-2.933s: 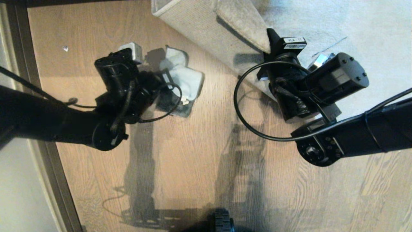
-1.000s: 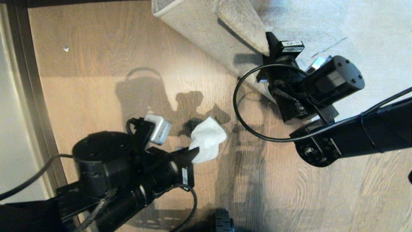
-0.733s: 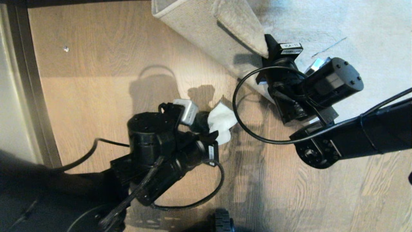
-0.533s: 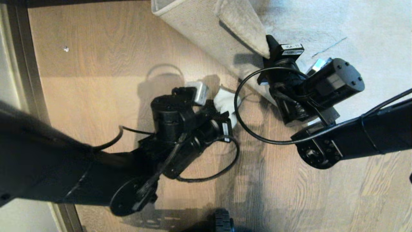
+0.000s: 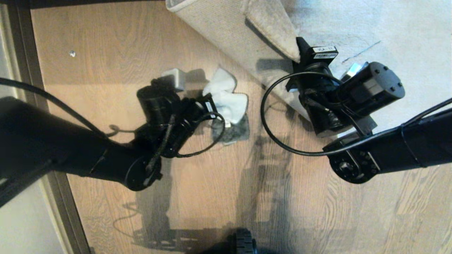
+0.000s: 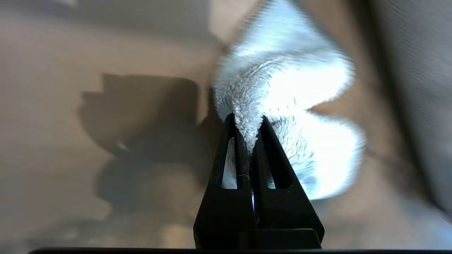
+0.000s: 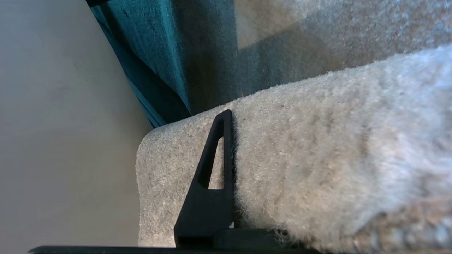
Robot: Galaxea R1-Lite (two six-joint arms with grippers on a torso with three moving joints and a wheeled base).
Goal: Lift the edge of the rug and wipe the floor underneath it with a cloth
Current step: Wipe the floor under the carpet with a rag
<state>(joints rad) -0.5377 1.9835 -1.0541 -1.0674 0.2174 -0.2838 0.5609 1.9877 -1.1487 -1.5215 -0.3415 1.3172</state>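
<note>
My right gripper (image 5: 299, 53) is shut on the rug edge (image 5: 272, 31) and holds it up and folded back, so the woven beige backing (image 5: 219, 31) faces up. In the right wrist view one black finger (image 7: 219, 158) presses the pale pile of the rug edge (image 7: 317, 141); the other finger is hidden under it. My left gripper (image 5: 216, 106) is shut on the pale cloth (image 5: 226, 97), low on the floor (image 5: 116, 53) just left of the lifted edge. From the left wrist, the fingertips (image 6: 233, 121) pinch a fold of the fluffy cloth (image 6: 282, 88).
A dark skirting strip (image 5: 24, 70) runs down the left side. A small white speck (image 5: 72, 53) lies on the planks at far left. The right arm's cable loop (image 5: 268, 116) hangs close to the cloth. My base wheel (image 5: 243, 243) shows at the bottom edge.
The left arm has swung from the lower left up toward the rug, carrying the cloth from raised in the air down to the floor beside the lifted edge. The right arm has kept its hold.
</note>
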